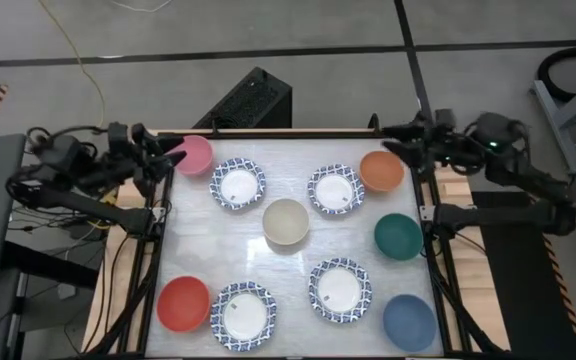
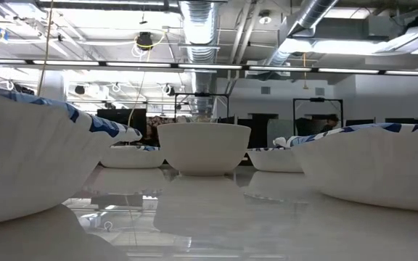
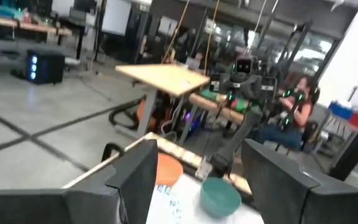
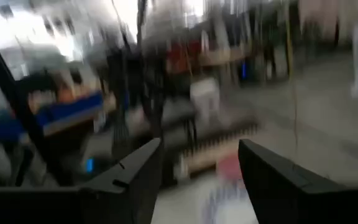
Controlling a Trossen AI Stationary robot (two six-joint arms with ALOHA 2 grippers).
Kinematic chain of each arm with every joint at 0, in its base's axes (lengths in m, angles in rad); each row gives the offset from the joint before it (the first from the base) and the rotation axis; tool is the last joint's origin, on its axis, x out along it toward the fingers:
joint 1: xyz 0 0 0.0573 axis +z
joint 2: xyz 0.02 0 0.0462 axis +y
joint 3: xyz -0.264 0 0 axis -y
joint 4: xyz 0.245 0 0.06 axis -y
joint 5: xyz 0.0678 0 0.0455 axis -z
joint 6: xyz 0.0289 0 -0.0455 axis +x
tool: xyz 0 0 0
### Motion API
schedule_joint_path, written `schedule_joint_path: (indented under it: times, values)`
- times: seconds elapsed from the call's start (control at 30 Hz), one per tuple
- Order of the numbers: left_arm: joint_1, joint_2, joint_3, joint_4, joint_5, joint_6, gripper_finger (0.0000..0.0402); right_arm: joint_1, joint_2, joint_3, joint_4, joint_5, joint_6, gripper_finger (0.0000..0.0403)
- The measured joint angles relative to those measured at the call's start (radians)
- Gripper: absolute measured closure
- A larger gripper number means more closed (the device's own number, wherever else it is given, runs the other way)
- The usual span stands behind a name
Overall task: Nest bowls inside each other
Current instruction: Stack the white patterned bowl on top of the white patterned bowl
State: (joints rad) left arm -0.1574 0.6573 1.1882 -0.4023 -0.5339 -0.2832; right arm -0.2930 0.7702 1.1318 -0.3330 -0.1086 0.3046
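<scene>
Several small bowls are spread over the white table (image 1: 288, 160). At the back left is a pink bowl (image 1: 196, 153), at the back right an orange bowl (image 1: 381, 170), in the middle a cream bowl (image 1: 286, 221) (image 2: 204, 148). A teal bowl (image 1: 398, 236), a red bowl (image 1: 183, 303) and a blue bowl (image 1: 409, 322) lie nearer the edges. Several white bowls with blue patterned rims (image 1: 238, 184) sit between them. My left gripper (image 1: 176, 157) hangs open beside the pink bowl, holding nothing. My right gripper (image 1: 393, 137) is open just behind the orange bowl, also holding nothing.
A black box (image 1: 253, 100) stands behind the table's back edge. In the left wrist view the right arm (image 3: 247, 68) shows across the table, with a seated person (image 3: 297, 93) beyond it. Cables hang by both table sides.
</scene>
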Motion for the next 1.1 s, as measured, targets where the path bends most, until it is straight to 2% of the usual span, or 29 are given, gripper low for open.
schedule_joint_path:
  times: [0.1,0.37,0.7,1.1]
  values:
    - [0.000,0.016,0.067,-0.092,0.004,-0.019,0.0181,0.022,0.066,0.059,-0.180,0.002,0.001,0.0177]
    - [0.000,0.023,0.093,-0.219,0.013,-0.069,0.0181,0.102,0.250,0.069,-0.414,0.087,-0.013,0.0195]
    - [0.000,0.082,0.093,-0.286,-0.004,-0.052,0.0181,0.225,0.534,0.068,-0.472,0.110,-0.146,0.0210]
    - [0.000,0.146,0.092,-0.304,-0.039,-0.050,0.0181,0.221,0.790,0.068,-0.547,0.126,-0.203,0.0211]
